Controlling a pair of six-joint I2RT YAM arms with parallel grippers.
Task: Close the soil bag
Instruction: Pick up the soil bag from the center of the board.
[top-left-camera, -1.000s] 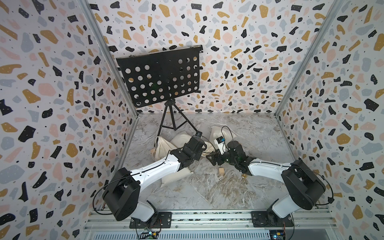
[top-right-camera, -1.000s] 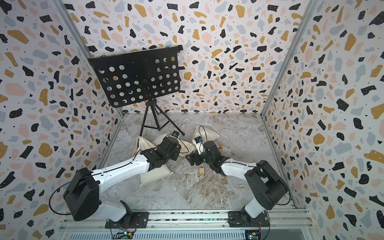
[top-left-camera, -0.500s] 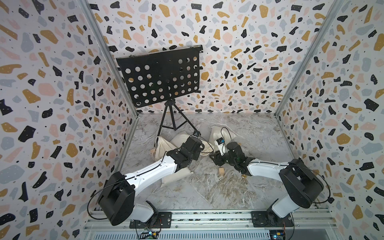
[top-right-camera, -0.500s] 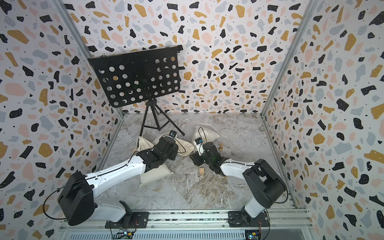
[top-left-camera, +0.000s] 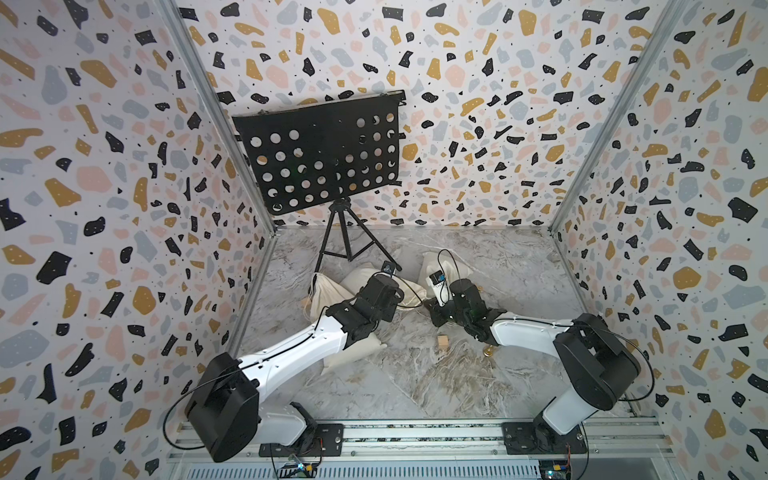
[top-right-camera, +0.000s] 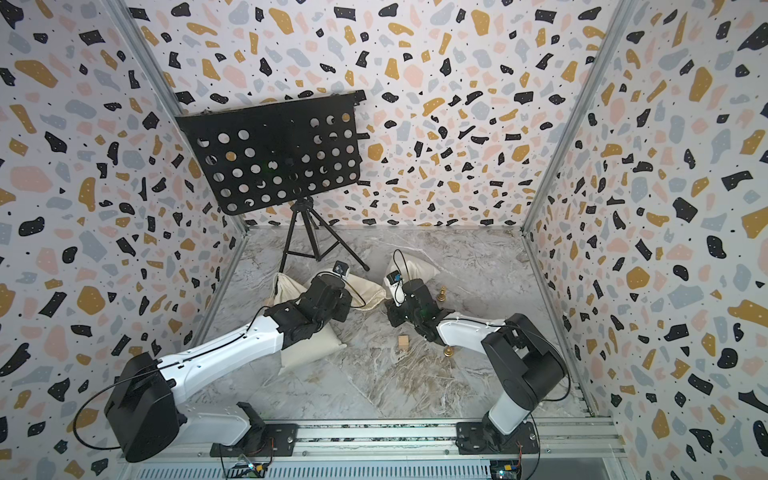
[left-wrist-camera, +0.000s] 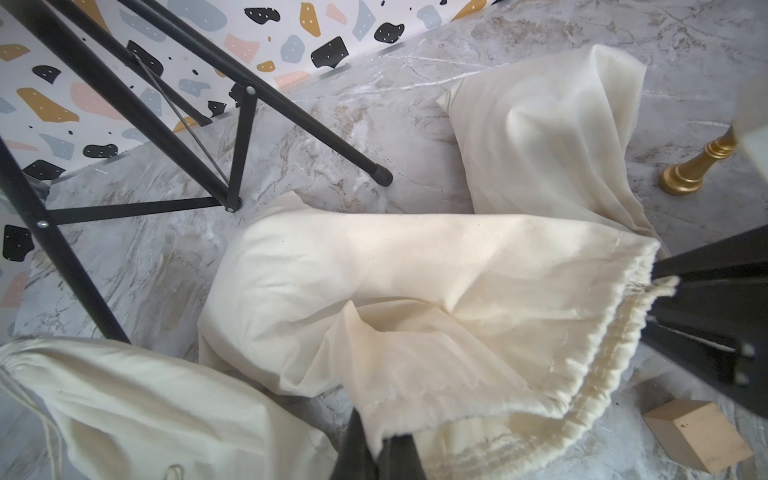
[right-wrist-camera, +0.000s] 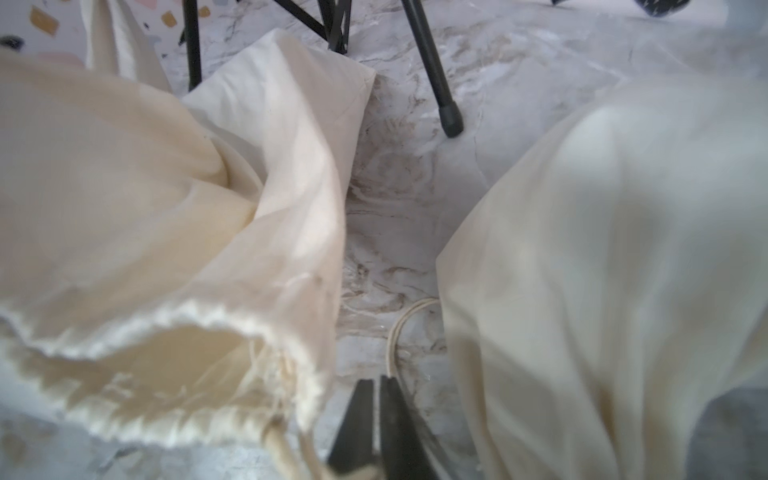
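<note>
— Was any writing made out?
— A small dark label was seen on the right wrist's camera housing, but its print was too small to be read.
— How was the room described?
— Terrazzo-patterned walls were noted on three sides, speckled in black, ochre, pink and grey. A grey marbled floor was seen between them. A black perforated music stand was set on its tripod near the back left corner.
— And where was the soil bag found?
— The soil bag, of cream cloth, was seen lying on the floor in front of the tripod. A second cream bag was seen just beside it and a third cream bag under the left arm. Its mouth was seen gaping, turned toward the right arm.
— How were the fingers found?
— The left gripper was seen clenched on the hem of that mouth. The right gripper was seen pinched together on the drawstring, just beside the mouth.
— Was anything smaller recorded?
— A wooden block and a gold turned piece were noted on the floor, apart from each other.
</note>
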